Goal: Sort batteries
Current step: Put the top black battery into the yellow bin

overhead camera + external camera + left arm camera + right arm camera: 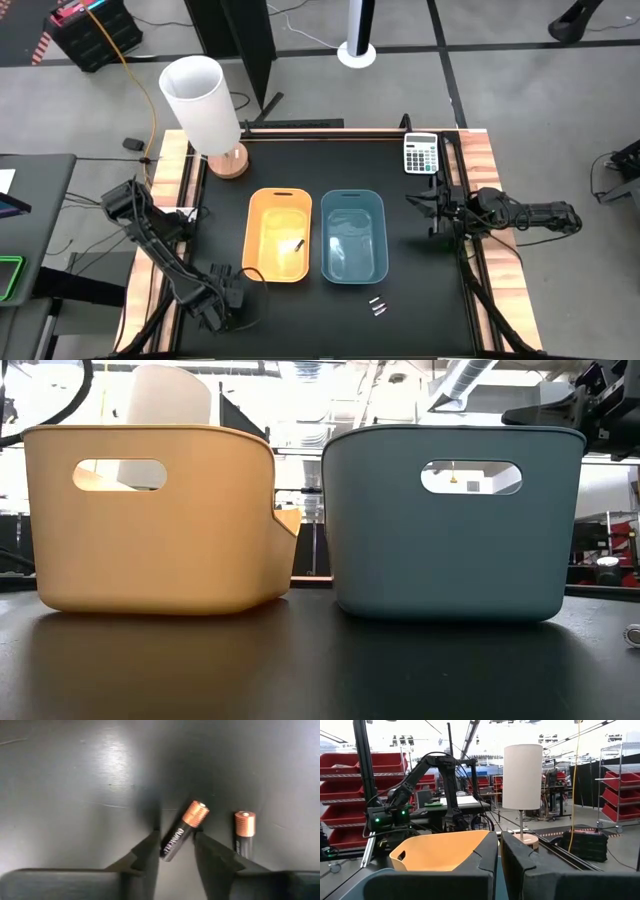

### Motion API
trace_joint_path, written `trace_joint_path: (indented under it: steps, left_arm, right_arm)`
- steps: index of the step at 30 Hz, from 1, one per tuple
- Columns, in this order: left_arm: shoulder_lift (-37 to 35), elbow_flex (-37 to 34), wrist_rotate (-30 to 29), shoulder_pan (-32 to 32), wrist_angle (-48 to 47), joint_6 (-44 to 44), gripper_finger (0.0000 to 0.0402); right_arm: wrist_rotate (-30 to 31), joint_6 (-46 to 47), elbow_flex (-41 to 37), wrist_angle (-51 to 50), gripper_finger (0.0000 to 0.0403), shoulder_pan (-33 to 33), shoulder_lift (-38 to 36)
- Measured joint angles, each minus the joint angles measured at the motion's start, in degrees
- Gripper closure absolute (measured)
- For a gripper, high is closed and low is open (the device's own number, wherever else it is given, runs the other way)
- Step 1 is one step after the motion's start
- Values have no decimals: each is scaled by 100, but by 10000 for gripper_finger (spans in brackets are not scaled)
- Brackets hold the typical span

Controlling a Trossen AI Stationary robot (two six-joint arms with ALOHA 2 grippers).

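Note:
My left gripper [225, 300] is low over the table's near left, beside the yellow bin [278, 235]. Its wrist view shows two black batteries with copper ends lying on the dark mat. One battery [180, 834] lies slantwise between the fingers, the other [244, 834] just outside one finger. Another dark battery [297, 244] rests on the floor of the yellow bin. Two silvery batteries [377, 305] lie on the mat in front of the blue bin [353, 235]. My right gripper [425, 210] hangs shut in the air at the table's right side and holds nothing. My left gripper comes down from above with a narrow gap and has the black battery between its two fingertips [150, 847]. The battery lies on the mat askew across the gap, its black end [167, 852] against one finger and its copper end [196, 815] sticking out past the other.
A lamp with a white shade [200, 100] on a wooden base stands at the far left corner. A calculator [421, 153] lies at the far right. The two bins stand side by side mid-table [160, 510] [455, 520]. Bare mat lies to the left and right of the bins.

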Motion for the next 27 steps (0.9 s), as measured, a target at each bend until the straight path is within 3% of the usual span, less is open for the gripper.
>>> trace_joint_path:
  steps: [6, 15, 23, 27]
  left_arm:
    - [0, -4, -76, 53, -50, -9, 385]
    - [-137, -32, 4, 64, -63, -209, 387]
    - [-615, -37, -86, 68, -111, -496, 388]
    - [-993, -34, 141, 66, -104, -571, 388]
  right_arm:
    - [0, 0, 0, 2, 361, 0, -1]
    - [0, 0, 0, -1, 361, 0, -2]
    - [0, 1, 0, -1, 361, 0, -2]
    - [0, 2, 0, 1, 361, 0, -2]
